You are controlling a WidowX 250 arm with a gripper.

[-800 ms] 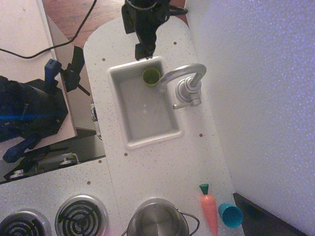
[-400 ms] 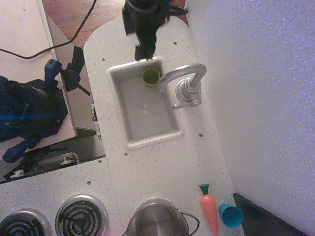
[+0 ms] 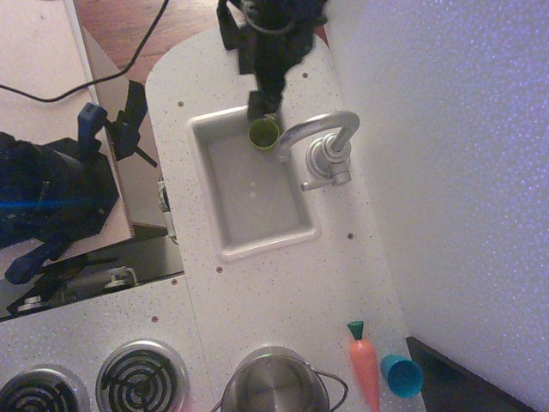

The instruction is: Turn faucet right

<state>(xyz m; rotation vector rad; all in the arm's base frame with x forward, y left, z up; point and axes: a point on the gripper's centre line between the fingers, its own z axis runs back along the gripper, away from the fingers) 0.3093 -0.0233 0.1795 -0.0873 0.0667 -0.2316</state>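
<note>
The shiny silver faucet [image 3: 324,146] stands on the counter at the right rim of the white sink [image 3: 257,245]. Its arched spout curves left and ends over the sink's top right corner. A small lever sticks out from its base toward the lower left. My black gripper [image 3: 262,105] hangs at the top of the view, over the sink's back rim and just above a green cup [image 3: 263,133]. It is left of the spout and apart from it. Its fingers are dark and bunched, so I cannot tell whether they are open or shut.
The green cup sits in the sink's top right corner under the spout tip. A steel pot [image 3: 274,382], an orange carrot [image 3: 364,365] and a teal cup [image 3: 401,375] lie at the bottom. Stove burners [image 3: 141,378] are bottom left. A white wall [image 3: 446,172] runs along the right.
My gripper has moved right and down, from over the counter behind the sink to just above the green cup. The faucet has not moved.
</note>
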